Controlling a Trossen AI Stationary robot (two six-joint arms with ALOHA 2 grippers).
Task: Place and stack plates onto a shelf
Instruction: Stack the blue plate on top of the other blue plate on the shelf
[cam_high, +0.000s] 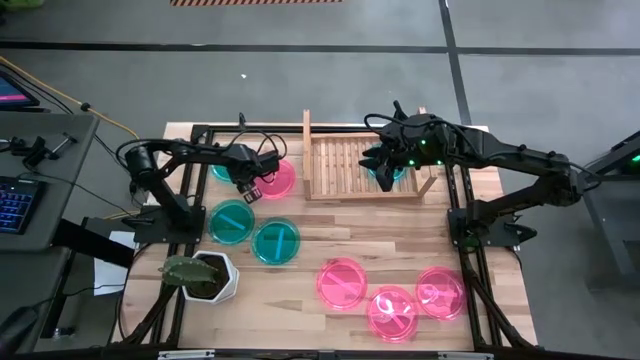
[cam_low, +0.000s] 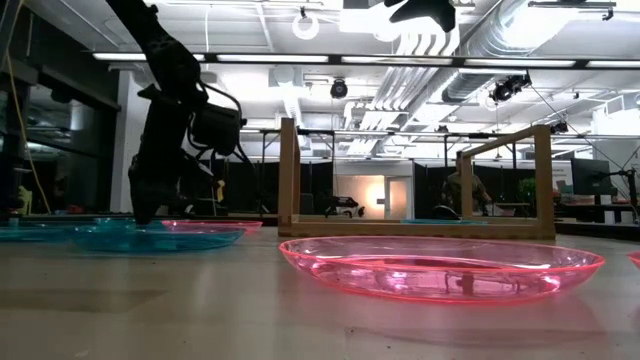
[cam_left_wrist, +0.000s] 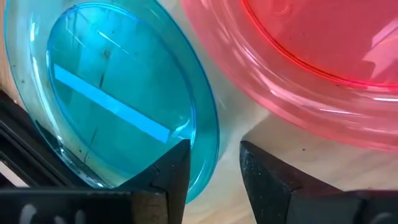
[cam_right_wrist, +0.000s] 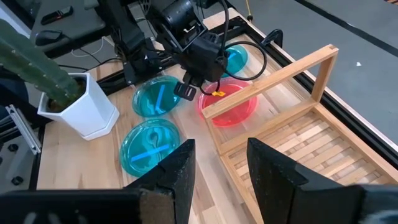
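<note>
Pink and teal plates lie across the table: a pink plate and a teal plate sit upper left of centre beside the wooden shelf, with the left gripper low between them, fingers apart and empty. Two more teal plates lie below it, and three pink plates at lower right. Over the shelf's right part, which holds another teal plate, the right gripper hangs, fingers parted, holding nothing.
</note>
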